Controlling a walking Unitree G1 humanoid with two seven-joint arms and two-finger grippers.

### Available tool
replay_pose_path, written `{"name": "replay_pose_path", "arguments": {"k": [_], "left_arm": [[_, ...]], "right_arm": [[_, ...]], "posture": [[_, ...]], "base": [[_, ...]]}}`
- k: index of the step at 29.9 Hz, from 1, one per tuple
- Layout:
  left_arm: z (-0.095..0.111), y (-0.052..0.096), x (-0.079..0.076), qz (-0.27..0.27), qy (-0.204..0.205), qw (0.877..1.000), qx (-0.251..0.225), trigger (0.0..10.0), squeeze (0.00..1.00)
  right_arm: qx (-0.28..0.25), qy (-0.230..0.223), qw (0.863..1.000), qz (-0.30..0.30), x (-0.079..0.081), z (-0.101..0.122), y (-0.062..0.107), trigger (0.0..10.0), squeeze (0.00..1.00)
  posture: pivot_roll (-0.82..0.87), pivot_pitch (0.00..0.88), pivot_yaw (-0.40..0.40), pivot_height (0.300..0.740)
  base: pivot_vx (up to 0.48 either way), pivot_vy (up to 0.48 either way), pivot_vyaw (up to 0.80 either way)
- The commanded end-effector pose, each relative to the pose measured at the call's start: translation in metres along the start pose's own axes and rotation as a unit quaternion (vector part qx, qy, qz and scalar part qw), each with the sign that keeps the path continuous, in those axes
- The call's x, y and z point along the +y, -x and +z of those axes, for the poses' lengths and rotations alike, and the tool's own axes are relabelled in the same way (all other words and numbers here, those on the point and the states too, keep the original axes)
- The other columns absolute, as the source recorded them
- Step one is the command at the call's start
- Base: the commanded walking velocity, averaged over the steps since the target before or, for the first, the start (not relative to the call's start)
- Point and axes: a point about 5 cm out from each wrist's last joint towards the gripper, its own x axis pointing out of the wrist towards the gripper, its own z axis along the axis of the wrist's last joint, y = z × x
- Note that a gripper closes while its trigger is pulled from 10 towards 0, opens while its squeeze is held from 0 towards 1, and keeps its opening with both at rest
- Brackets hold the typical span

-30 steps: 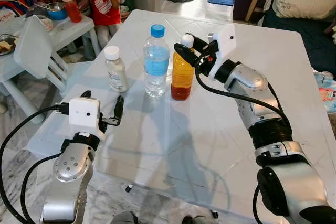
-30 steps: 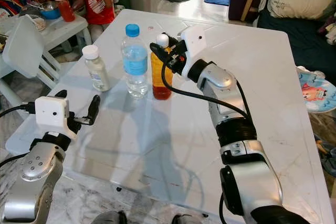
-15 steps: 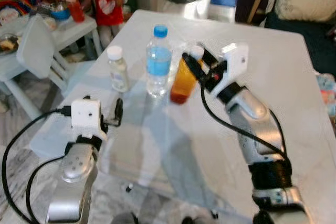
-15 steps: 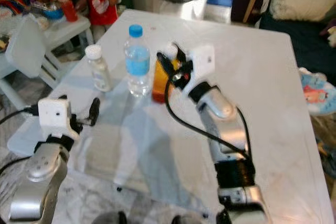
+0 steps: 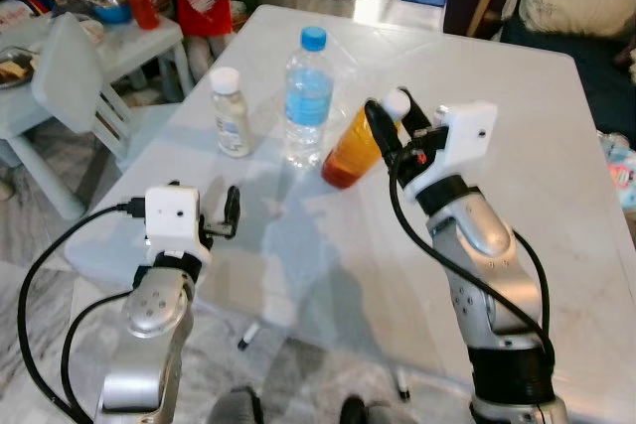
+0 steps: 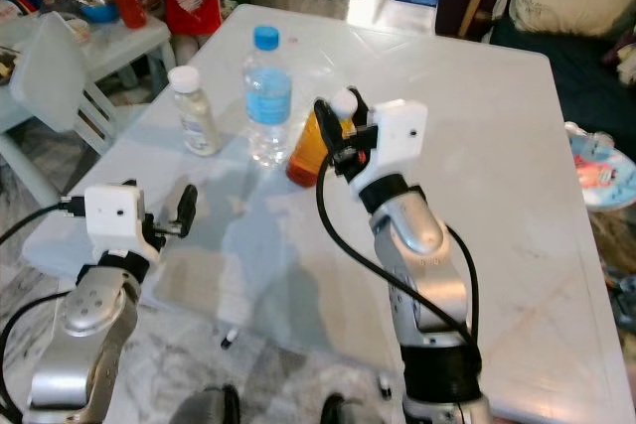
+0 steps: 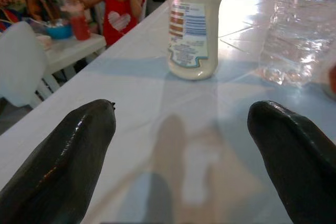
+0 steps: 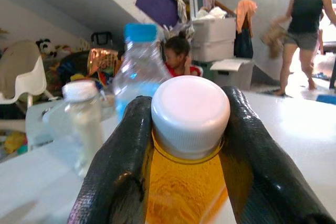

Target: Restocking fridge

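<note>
While held just below its white cap by the clenched right gripper (image 5: 386,118), the orange juice bottle (image 5: 354,141) is tilted at frame centre just off the table (image 5: 556,166); slip risk if grip loosens. Left gripper (image 5: 231,213), lower left, is spread, empty. Behind, water bottle (image 5: 307,98); its label is only partly seen in left wrist view.

The fingers (image 8: 118,161) hide the orange bottle's (image 8: 184,192) neck sides.
</note>
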Motion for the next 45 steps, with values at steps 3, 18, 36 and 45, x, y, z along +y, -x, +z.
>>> {"name": "replay_pose_path", "arguments": {"k": [3, 18, 36, 45], "left_arm": [[-0.001, -0.001, -0.002, 0.0, 0.0, 1.0, 0.001, 10.0, 0.0], [-0.002, -0.007, -0.004, -0.002, -0.002, 1.0, -0.004, 10.0, 0.0], [0.004, -0.014, 0.003, 0.022, -0.012, 0.999, -0.03, 10.0, 0.0], [0.003, -0.016, 0.004, 0.016, -0.014, 0.999, -0.031, 10.0, 0.0]], "right_arm": [[0.045, 0.003, 0.999, -0.019, -0.005, -0.015, 0.007, 10.0, 0.0], [0.02, 0.076, 0.997, -0.027, -0.01, -0.004, -0.001, 10.0, 0.0], [-0.012, 0.084, 0.996, -0.007, -0.007, 0.003, -0.001, 10.0, 0.0], [-0.024, 0.078, 0.997, 0.016, 0.002, 0.006, -0.003, 10.0, 0.0]], "posture": [[0.08, 0.071, -0.024, 0.74], [0.06, 0.053, -0.024, 0.74], [0.0, 0.054, -0.02, 0.74], [-0.04, 0.056, -0.001, 0.74]], "base": [[-0.337, 0.0, 0.0], [-0.258, 0.0, 0.0], [0.0, 0.0, 0.26], [0.0, 0.0, 0.78]]}}
